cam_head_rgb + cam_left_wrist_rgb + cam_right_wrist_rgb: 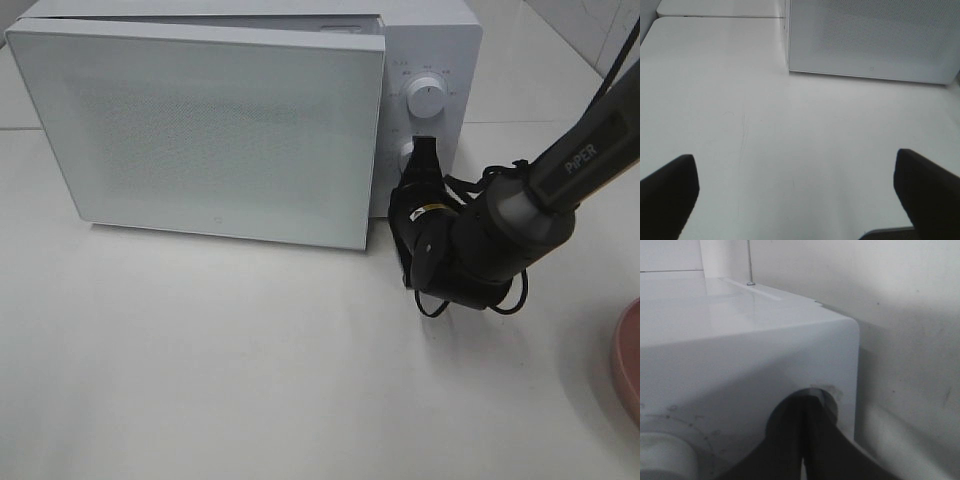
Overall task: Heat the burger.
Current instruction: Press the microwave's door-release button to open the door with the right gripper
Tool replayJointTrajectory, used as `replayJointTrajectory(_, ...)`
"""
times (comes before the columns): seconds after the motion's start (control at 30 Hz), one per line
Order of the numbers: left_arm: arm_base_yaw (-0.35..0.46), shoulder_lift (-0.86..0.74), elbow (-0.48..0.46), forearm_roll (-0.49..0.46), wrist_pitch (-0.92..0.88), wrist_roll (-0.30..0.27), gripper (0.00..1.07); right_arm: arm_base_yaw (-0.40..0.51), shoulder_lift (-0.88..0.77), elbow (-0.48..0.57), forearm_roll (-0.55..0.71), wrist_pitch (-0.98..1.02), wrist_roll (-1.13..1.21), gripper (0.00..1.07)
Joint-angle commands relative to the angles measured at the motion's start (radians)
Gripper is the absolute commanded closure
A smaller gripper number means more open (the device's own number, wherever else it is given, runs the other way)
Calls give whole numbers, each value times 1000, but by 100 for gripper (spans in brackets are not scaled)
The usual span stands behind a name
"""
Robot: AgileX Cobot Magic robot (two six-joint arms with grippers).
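The burger is hidden from every view. A white microwave stands at the back of the table, and its big door looks slightly ajar on the side by the controls. My right gripper is shut, its tips pressed against the lower knob beneath the upper dial. The right wrist view shows the closed fingers meeting at that knob, on the microwave's front corner. My left gripper hangs open and empty over bare table, facing the microwave door.
The rim of a pink plate shows at the table's right edge. The right arm and its cables reach in from the right. White table stretches in front of the microwave.
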Motion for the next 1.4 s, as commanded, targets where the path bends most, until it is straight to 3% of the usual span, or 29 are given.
replayJointTrajectory(0.03,0,-16,4,-7,-10,-4,9,-46,12,-86,-48,-135,-25,107)
replayJointTrajectory(0.7,0,-16,4,-7,-10,-4,9,-44,-21,-82,-52,-12,-28,107)
replayJointTrajectory(1.4,0,-16,4,-7,-10,-4,9,-44,-175,135,-106,134,-46,107)
